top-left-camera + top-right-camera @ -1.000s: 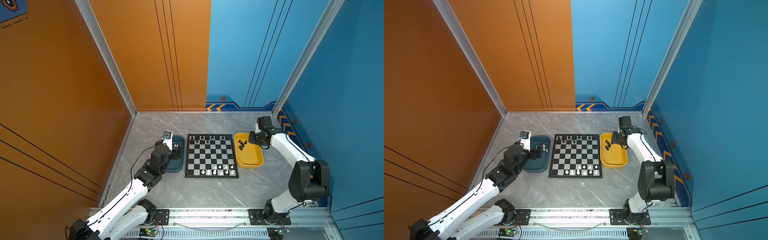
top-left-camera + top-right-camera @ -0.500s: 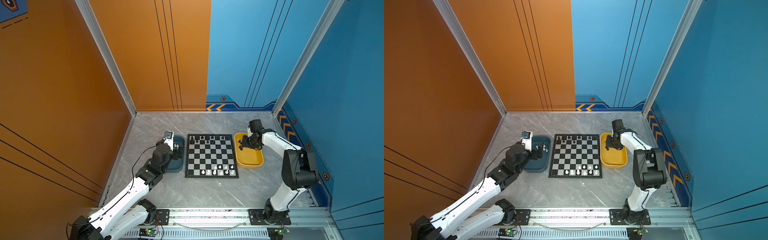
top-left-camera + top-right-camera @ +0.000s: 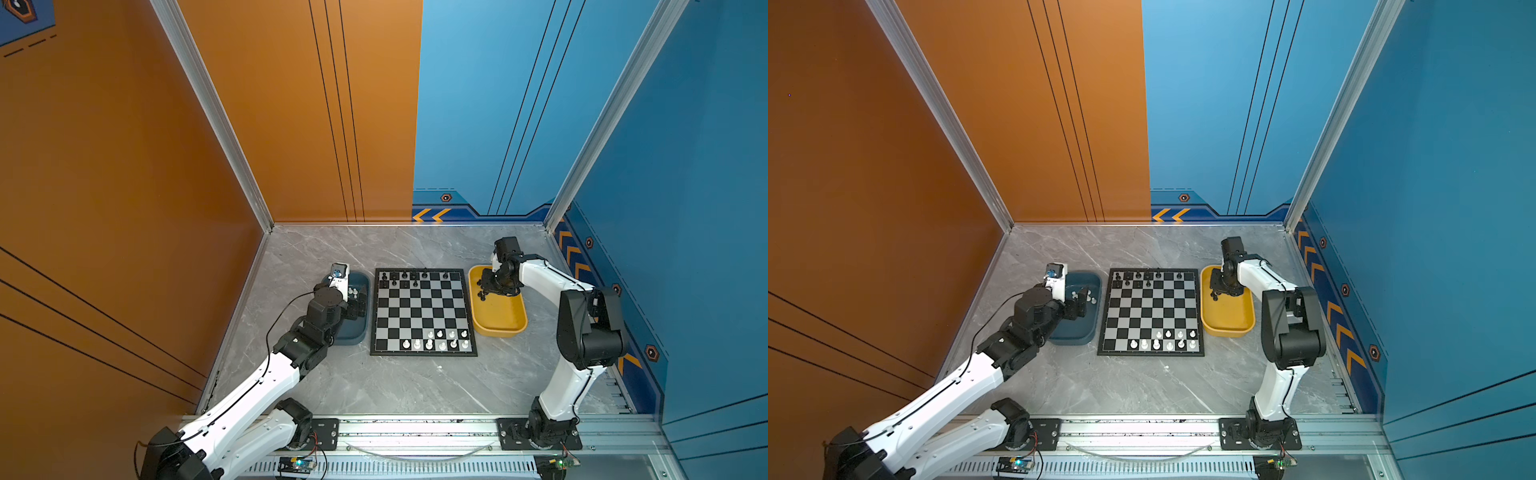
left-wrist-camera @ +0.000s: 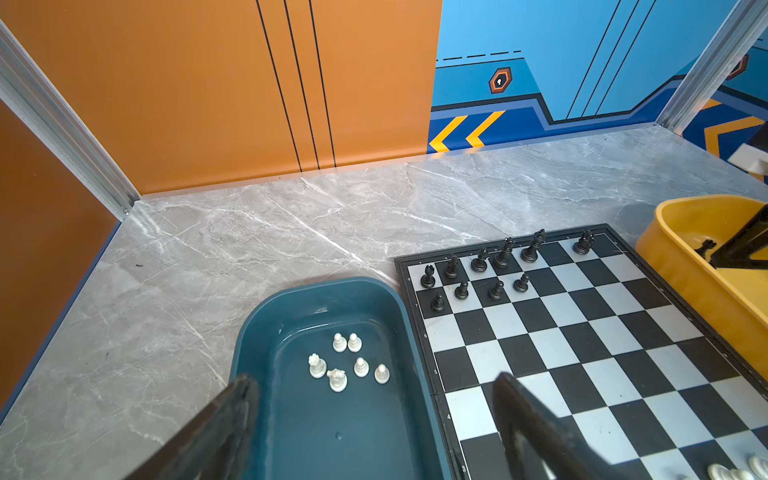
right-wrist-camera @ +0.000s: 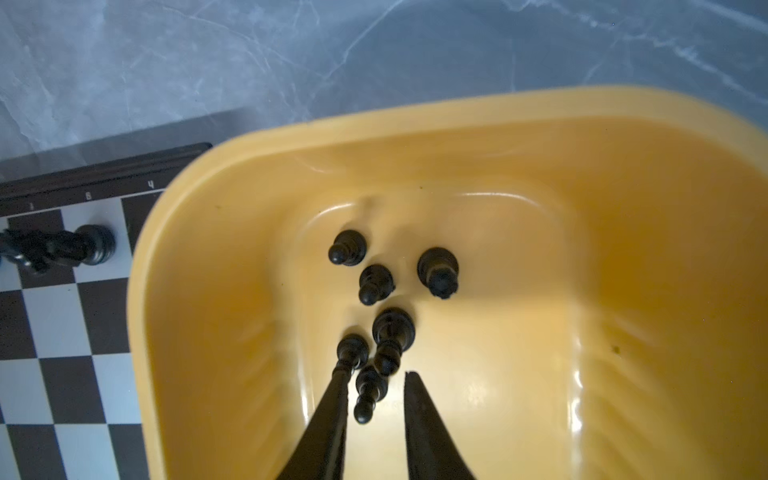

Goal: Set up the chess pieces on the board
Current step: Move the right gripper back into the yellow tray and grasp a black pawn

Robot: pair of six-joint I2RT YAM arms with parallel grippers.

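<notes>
The left tray (image 3: 353,332) lay just left of the board (image 3: 424,316), the right tray (image 3: 498,322) just right; both held chess pieces (image 4: 360,368).

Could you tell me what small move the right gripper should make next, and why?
Probably close the right gripper on the black pawn standing between its jaws in the yellow tray. They are slightly apart on either side of it, holding nothing, and the board has empty squares in its far rows for black pieces.
</notes>
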